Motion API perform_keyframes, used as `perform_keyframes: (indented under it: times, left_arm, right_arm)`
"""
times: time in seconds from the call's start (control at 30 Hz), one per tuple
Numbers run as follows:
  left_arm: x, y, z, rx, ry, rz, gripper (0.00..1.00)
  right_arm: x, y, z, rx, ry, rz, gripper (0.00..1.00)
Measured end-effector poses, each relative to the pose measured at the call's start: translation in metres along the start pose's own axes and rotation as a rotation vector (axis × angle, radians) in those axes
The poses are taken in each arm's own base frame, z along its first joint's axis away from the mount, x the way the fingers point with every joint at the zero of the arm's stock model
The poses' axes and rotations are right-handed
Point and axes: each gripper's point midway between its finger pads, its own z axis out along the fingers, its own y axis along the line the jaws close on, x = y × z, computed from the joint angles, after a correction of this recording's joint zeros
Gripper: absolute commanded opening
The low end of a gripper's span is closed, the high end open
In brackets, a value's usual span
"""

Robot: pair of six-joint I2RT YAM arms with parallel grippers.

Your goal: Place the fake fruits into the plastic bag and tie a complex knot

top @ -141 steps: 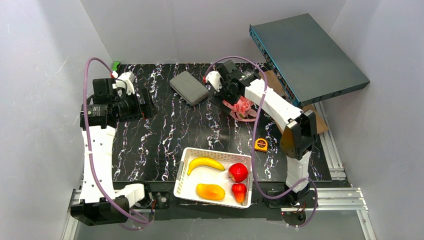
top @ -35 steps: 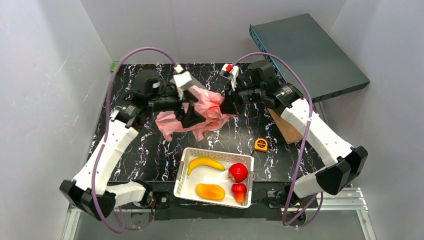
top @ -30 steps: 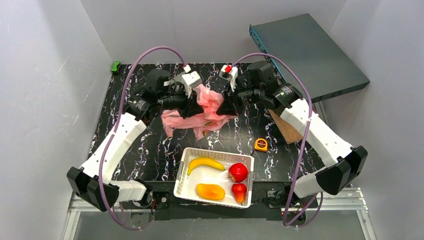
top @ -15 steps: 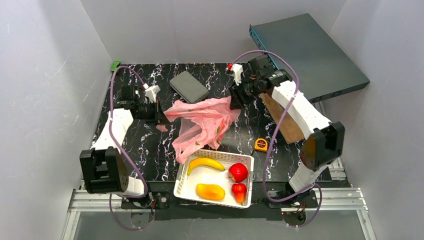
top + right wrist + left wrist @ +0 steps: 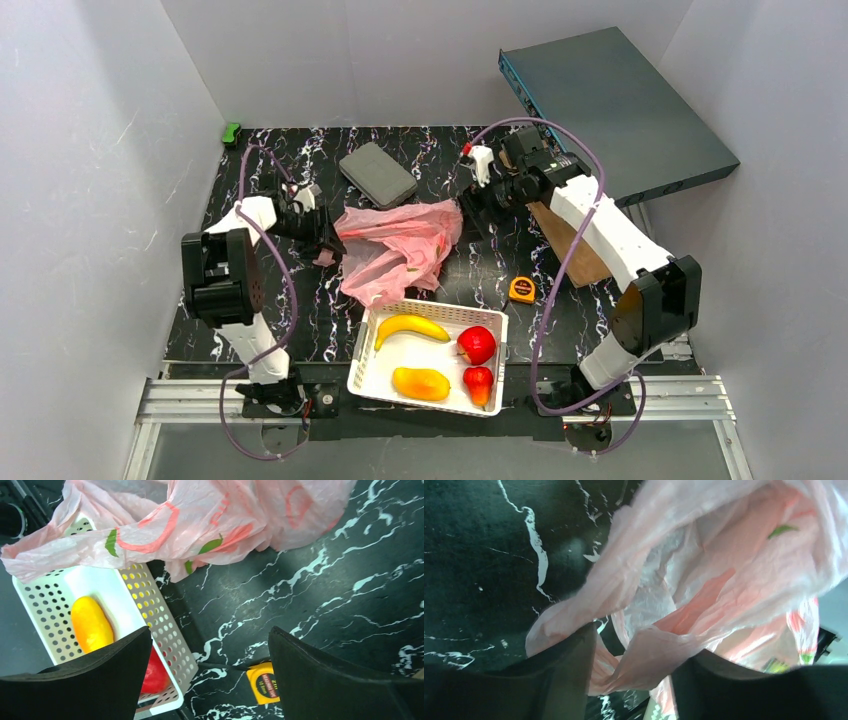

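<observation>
The pink plastic bag (image 5: 400, 240) lies crumpled on the black table, its lower edge over the far rim of the white basket (image 5: 495, 395). In the basket lie the banana (image 5: 410, 327), the mango (image 5: 421, 383), the apple (image 5: 477, 344) and the small red pointed fruit (image 5: 480, 380). My left gripper (image 5: 325, 242) is at the bag's left end. In the left wrist view its jaws stand partly apart (image 5: 639, 647) with a fold of the bag (image 5: 704, 580) between them. My right gripper (image 5: 479, 198) is open and empty, just right of the bag. In the right wrist view (image 5: 210, 635) it is above the bag (image 5: 200, 520) and the basket (image 5: 150, 605). No knot shows.
A yellow-orange tape measure (image 5: 521, 290) lies right of the basket and also shows in the right wrist view (image 5: 264, 680). A grey case (image 5: 377, 175) lies behind the bag. A dark flat box (image 5: 615, 110) leans at the back right over a brown board (image 5: 570, 245).
The right gripper has drawn back a little. The bag has slumped from between both grippers onto the table and the basket's rim. The left arm has folded inward.
</observation>
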Motion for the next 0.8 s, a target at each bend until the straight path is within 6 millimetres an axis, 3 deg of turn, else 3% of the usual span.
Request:
perform_keyframes:
  times: [0.07, 0.1, 0.2, 0.27, 0.37, 0.43, 0.53, 0.6, 0.7, 0.8]
  left_arm:
    - [-0.001, -0.002, -0.005, 0.014, -0.002, 0.011, 0.92]
    - [-0.001, -0.005, -0.010, 0.021, -0.012, 0.036, 0.98]
    - [-0.005, -0.028, -0.045, 0.034, -0.105, 0.149, 0.98]
    - [-0.012, -0.055, -0.079, 0.040, -0.207, 0.267, 0.98]
    - [-0.018, -0.108, -0.128, 0.046, -0.362, 0.504, 0.98]
    - [-0.008, -0.148, -0.138, 0.071, -0.396, 0.667, 0.98]
    - [0.028, -0.194, -0.116, 0.130, -0.316, 0.844, 0.98]
    - [0.047, -0.210, -0.092, 0.149, -0.236, 0.903, 0.98]
    - [0.066, -0.211, -0.049, 0.100, -0.125, 0.932, 0.98]
    - [0.081, -0.188, -0.008, -0.022, -0.038, 0.945, 0.98]
  right_arm:
    - [0.008, 0.004, 0.000, -0.013, 0.011, 0.018, 0.93]
    - [0.012, 0.005, 0.001, -0.017, 0.016, 0.026, 0.93]
    - [0.023, 0.011, -0.001, -0.029, 0.025, 0.056, 0.93]
    - [0.031, 0.017, -0.006, -0.036, 0.017, 0.077, 0.94]
    - [0.041, 0.029, -0.016, -0.044, -0.013, 0.101, 0.96]
    - [0.046, 0.035, -0.022, -0.045, -0.046, 0.105, 0.98]
    - [0.053, 0.044, -0.032, -0.037, -0.103, 0.105, 0.98]
    - [0.056, 0.049, -0.037, -0.033, -0.135, 0.105, 0.98]
    - [0.061, 0.055, -0.043, -0.027, -0.174, 0.106, 0.98]
    - [0.065, 0.058, -0.050, -0.013, -0.202, 0.105, 0.99]
